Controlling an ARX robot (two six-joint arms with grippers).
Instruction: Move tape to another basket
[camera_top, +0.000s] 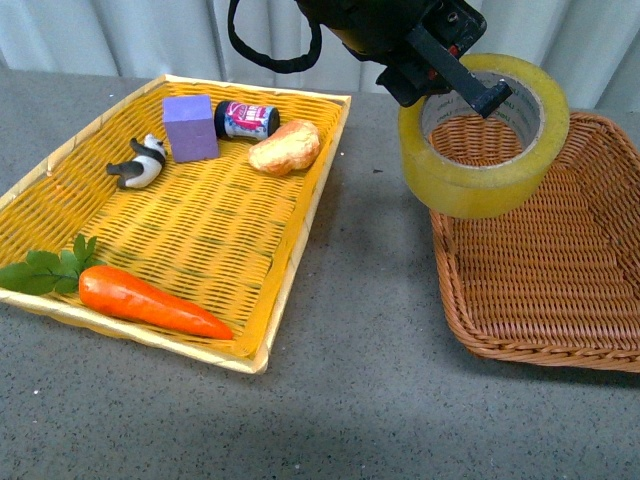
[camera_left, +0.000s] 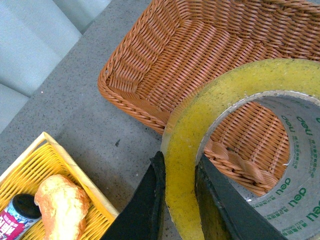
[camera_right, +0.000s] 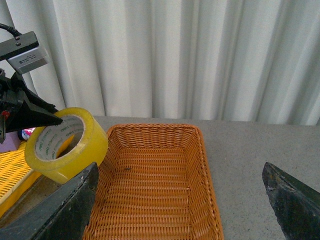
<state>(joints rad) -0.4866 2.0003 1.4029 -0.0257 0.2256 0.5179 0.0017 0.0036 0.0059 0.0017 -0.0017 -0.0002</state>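
Observation:
My left gripper (camera_top: 470, 85) is shut on the wall of the yellowish tape (camera_top: 480, 160) roll and holds it in the air over the near-left rim of the brown wicker basket (camera_top: 560, 290). In the left wrist view the fingers (camera_left: 150, 200) pinch the tape (camera_left: 182, 150) wall, one outside and one inside the ring, with the basket (camera_left: 200, 45) below. The right wrist view shows the tape (camera_right: 65, 145) hanging beside the basket's (camera_right: 150, 190) edge. My right gripper (camera_right: 180, 200) is open and empty, short of the basket on its near side.
A bright yellow woven tray (camera_top: 200, 230) at the left holds a carrot (camera_top: 140, 295), a toy panda (camera_top: 140, 160), a purple block (camera_top: 190, 127), a small can (camera_top: 246, 120) and a bread piece (camera_top: 285, 146). Grey tabletop (camera_top: 350, 400) lies between tray and basket. Curtains stand behind.

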